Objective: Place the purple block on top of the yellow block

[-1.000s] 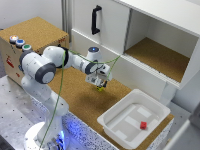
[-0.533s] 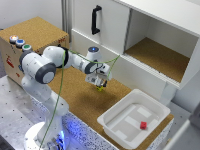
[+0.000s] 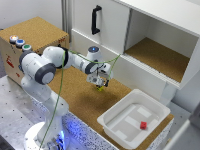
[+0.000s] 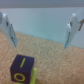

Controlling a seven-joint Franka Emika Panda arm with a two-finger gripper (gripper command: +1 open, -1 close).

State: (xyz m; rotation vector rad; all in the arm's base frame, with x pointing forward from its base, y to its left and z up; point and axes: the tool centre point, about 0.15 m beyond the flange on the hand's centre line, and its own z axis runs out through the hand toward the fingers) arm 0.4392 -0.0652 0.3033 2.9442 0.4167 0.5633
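Your arm (image 3: pixel 60 59) reached out toward the exterior view's right, wrist bent downward, and your gripper (image 4: pixel 42 29) hung with jaws spread wide, holding nothing.

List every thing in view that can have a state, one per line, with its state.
gripper: jaws open, holding nothing, above the blocks.
purple block: stacked on the yellow block.
yellow block: under the purple block, mostly hidden by it.
white bin: open-topped, holds a red cube.
cabinet door: shut.
cabinet compartment: open, nothing visible inside.
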